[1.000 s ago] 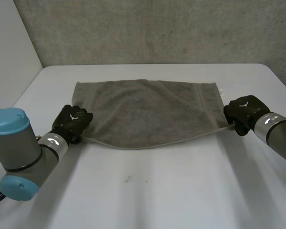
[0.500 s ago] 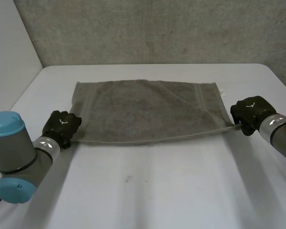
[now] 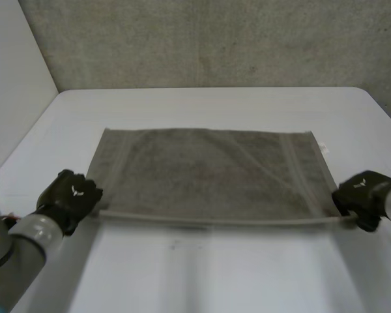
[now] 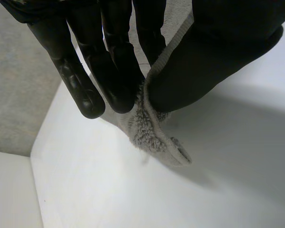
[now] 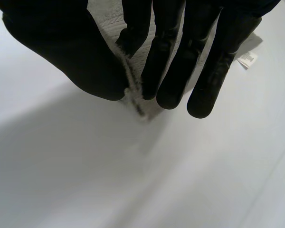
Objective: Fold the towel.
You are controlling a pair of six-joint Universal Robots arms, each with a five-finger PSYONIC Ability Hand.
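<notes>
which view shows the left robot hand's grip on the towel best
The left wrist view: the left robot hand pinches a towel corner between thumb and fingers, close up. The head view shows that hand from behind, hiding the pinch. The right wrist view shows the right robot hand pinching another corner.

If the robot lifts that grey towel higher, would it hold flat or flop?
Probably flop: the towel looks flat only because its far part lies on the table and the left hand and right hand pull its near corners taut. Its fluffy pile likely resists slipping.
</notes>
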